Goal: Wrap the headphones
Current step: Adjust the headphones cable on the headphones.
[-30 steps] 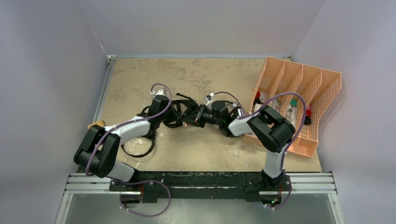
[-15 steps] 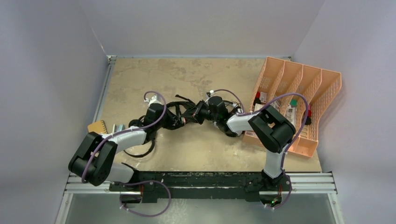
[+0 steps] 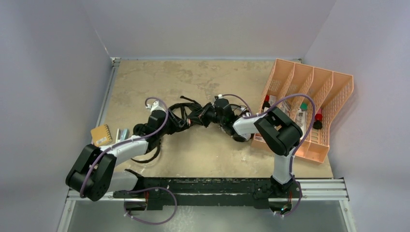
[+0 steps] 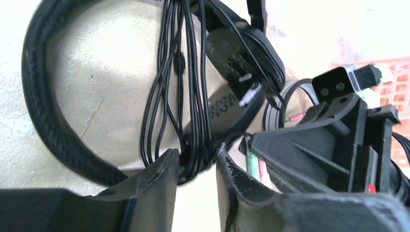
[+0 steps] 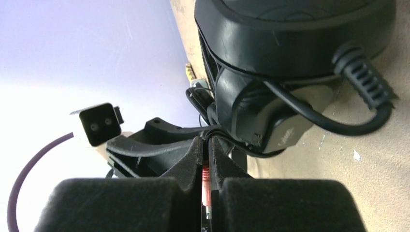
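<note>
Straddling the headphones' cable bundle [image 4: 193,111], left gripper [image 4: 197,155] gapes slightly; right gripper [image 5: 207,141] is closed, hold unclear.

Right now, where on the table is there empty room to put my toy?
Two bare table patches: the far strip between back wall and headphones, and the near strip between headphones and arm bases. Crowded: the centre, where left gripper and right gripper meet at the headphones, and the right side, filled by the orange rack.
</note>
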Robot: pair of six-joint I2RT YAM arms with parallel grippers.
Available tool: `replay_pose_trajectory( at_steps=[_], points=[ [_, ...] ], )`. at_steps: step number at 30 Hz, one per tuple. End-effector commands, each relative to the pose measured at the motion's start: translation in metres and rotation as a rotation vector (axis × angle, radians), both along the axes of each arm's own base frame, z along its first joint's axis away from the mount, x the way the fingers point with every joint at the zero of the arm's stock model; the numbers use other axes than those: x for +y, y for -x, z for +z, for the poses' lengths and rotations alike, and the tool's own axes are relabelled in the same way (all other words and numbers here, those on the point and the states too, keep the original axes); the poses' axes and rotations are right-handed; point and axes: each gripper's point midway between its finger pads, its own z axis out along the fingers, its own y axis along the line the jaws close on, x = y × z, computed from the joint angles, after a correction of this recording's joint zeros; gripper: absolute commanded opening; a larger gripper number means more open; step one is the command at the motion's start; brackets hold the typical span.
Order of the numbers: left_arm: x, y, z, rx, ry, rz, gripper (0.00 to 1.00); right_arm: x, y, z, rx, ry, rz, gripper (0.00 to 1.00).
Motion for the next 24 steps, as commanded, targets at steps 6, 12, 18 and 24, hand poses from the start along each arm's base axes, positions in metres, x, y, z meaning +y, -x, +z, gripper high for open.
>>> replay_pose_trajectory(
  at_steps=[6,12,18,24],
  points=[
    [0.014,0.013,0.028,-0.138,-0.063,-0.032,0.6,0.001,-0.01,0.017,-0.022,-0.054,-0.03,0.0],
    [0.011,0.019,0.047,-0.202,-0.093,-0.095,0.68,0.004,-0.012,0.016,-0.027,-0.032,-0.016,0.01],
    [-0.028,0.023,0.057,-0.221,-0.136,-0.247,0.66,0.005,-0.015,0.018,-0.039,-0.03,-0.02,0.02],
    [-0.04,0.016,0.054,-0.21,-0.142,-0.253,0.51,0.005,-0.016,0.023,-0.051,-0.027,-0.02,0.01]
  ],
)
